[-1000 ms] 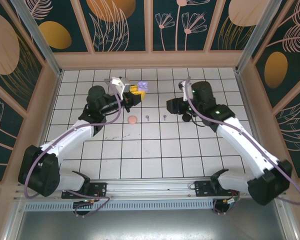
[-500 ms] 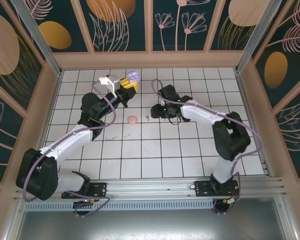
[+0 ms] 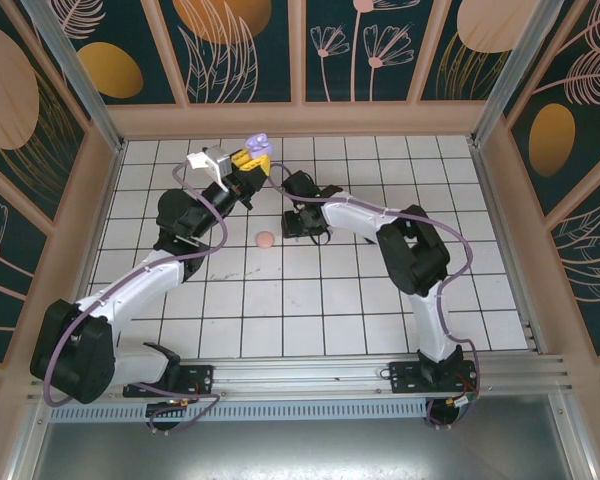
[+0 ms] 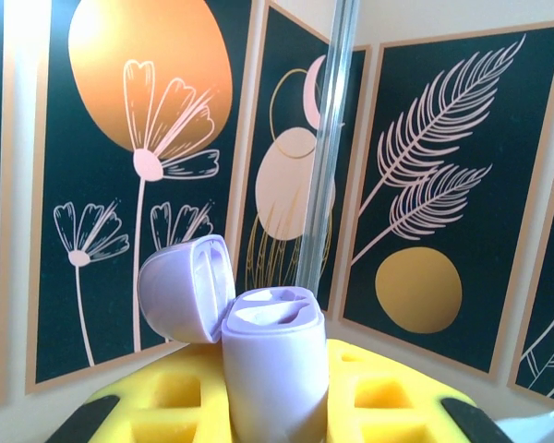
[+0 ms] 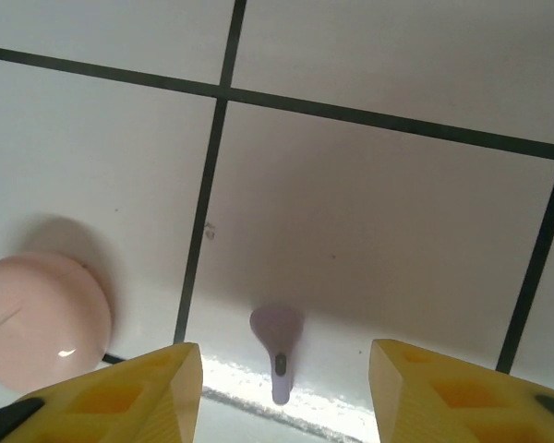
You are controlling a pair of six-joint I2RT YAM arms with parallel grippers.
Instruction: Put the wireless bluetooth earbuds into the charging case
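Observation:
My left gripper is raised near the back wall, shut on a lilac charging case that stands upright between the yellow fingers. The case's lid is flipped open to the left, showing two hollow slots. My right gripper hangs low over the tiles, open, its yellow fingertips on either side of a lilac earbud that lies flat on the floor, stem pointing toward the camera. Neither fingertip touches it. From above, the right gripper sits just right of the pink case.
A round pale pink case, closed, lies on the tiles; it is also at the lower left of the right wrist view, close to the left fingertip. Patterned walls enclose the white tiled floor.
The right arm has swung left across the floor, from right of centre to beside the pink case, with its jaws narrowing. The left gripper has carried the lilac case slightly back and left.

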